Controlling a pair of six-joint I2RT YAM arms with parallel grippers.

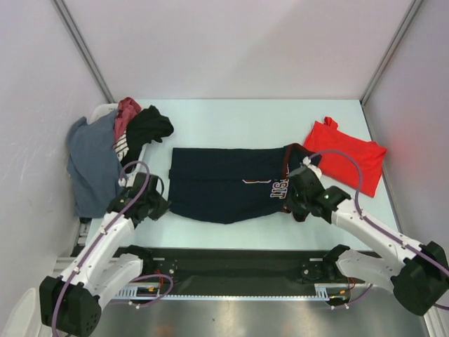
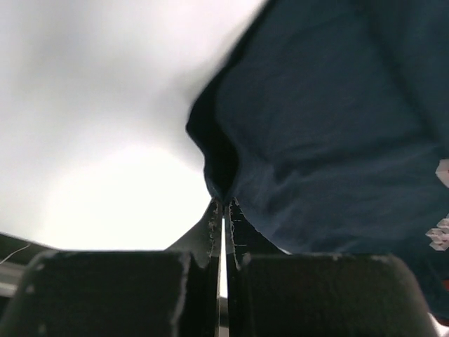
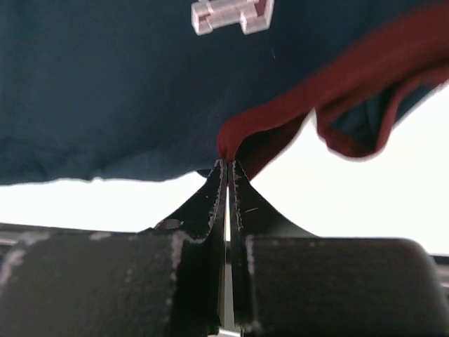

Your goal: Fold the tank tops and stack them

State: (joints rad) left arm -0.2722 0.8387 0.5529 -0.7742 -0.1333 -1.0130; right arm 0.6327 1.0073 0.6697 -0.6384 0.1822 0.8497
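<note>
The left gripper (image 1: 160, 203) is pinching a corner of the navy tank top (image 1: 224, 184) while the right gripper (image 1: 293, 202) is clamping its maroon trim (image 3: 280, 112).

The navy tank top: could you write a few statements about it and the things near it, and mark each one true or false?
1. The left gripper is shut on an edge of the navy tank top. True.
2. The right gripper pinches the maroon trim of the navy tank top. True.
3. The red tank top lies on top of the navy one. False: it lies beside it, toward the right side of the table.
4. The navy tank top is inside the basket. False: it is spread out on the table, and the basket at the far left holds other clothes.
</note>
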